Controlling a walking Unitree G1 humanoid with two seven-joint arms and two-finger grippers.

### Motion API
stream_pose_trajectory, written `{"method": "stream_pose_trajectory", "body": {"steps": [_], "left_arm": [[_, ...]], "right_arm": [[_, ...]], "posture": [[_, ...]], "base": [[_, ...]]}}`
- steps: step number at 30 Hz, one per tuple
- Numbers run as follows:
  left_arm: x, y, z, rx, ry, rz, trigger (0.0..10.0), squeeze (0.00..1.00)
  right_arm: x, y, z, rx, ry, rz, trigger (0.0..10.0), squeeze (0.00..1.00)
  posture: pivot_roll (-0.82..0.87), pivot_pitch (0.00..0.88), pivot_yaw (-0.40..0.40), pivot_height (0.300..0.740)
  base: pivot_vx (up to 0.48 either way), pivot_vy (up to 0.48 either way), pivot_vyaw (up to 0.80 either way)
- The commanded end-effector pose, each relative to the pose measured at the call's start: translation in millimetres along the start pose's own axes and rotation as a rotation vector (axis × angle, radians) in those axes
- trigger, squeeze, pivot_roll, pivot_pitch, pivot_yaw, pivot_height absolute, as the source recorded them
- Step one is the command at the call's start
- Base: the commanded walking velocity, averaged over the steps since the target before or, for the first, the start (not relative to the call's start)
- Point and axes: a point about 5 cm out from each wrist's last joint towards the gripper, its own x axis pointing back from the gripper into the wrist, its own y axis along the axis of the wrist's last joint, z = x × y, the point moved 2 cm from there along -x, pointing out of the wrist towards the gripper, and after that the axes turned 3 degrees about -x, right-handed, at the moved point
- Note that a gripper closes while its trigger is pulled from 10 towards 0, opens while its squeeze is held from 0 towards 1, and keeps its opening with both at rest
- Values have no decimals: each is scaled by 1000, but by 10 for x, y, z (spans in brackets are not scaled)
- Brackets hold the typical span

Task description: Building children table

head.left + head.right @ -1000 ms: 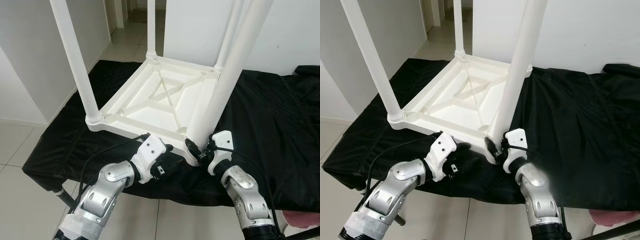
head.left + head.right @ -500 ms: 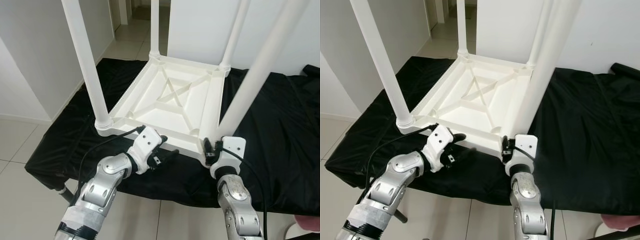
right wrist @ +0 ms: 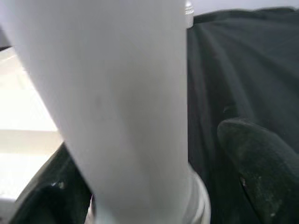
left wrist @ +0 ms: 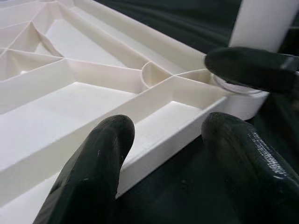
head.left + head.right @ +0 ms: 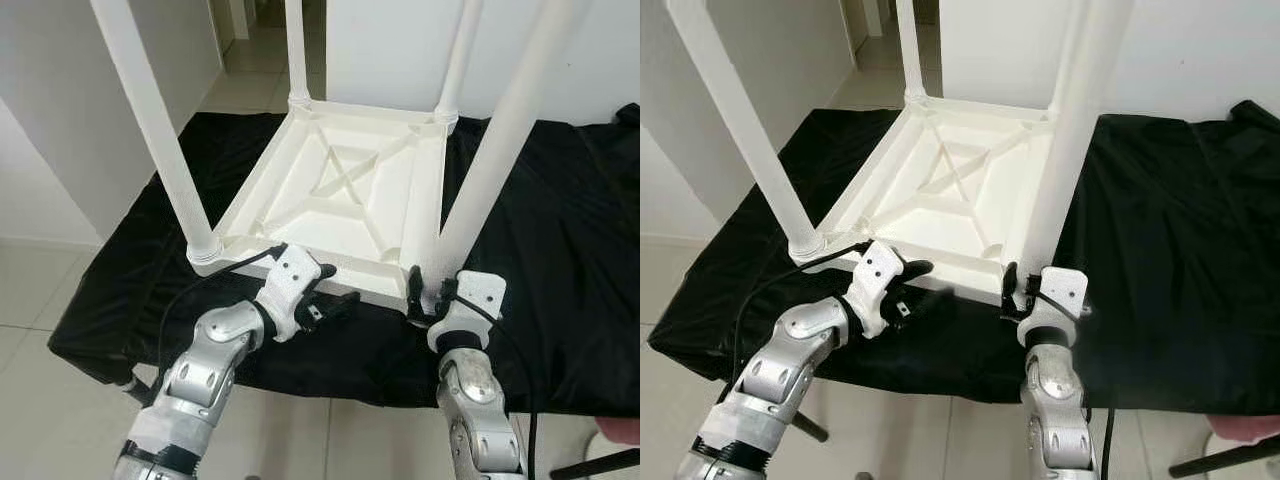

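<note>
A low table (image 5: 560, 330) draped in a wrinkled black cloth (image 5: 1160, 250) stands on a pale tiled floor (image 5: 40, 290), with white walls close on its left and far sides. A white plastic children table (image 5: 340, 195) lies upside down directly on the cloth, its ribbed underside facing up and its four round legs pointing upward. It sits toward the left half, its near rim just inside the near edge and its far rim close to the far edge. The right half carries only cloth, which bunches up at the far right corner.
</note>
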Motion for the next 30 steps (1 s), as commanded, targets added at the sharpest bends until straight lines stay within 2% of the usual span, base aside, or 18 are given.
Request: {"method": "stream_pose_trajectory", "body": {"steps": [1, 11, 14, 18, 24, 30], "left_arm": [[-14, -47, 30, -3, 35, 24, 10000, 0], [-59, -147, 82, -55, 8, 85, 10000, 0], [-65, -297, 208, -124, 29, 169, 10000, 0], [-61, -361, 288, -174, 49, 209, 10000, 0], [-59, -386, 386, -200, 91, 230, 10000, 0], [-85, -323, 569, -223, 162, 232, 10000, 0]], "right_arm": [[64, -25, 19, -31, -6, 5, 10000, 0], [211, -88, -30, 12, 33, 16, 10000, 0], [226, -80, -39, 23, 65, 9, 10000, 0], [189, -65, -50, 36, 101, -3, 10000, 0], [143, -28, -75, 36, 115, -19, 10000, 0], [233, -101, -12, 17, 150, 12, 10000, 0]], "posture": [[-18, 69, 124, 740], [-38, 57, 120, 740], [-52, 47, 118, 740], [-63, 46, 124, 740], [-68, 49, 125, 740], [-65, 54, 131, 740]], "base": [[0, 0, 0], [0, 0, 0], [0, 0, 0], [0, 0, 0], [0, 0, 0], [0, 0, 0]]}}
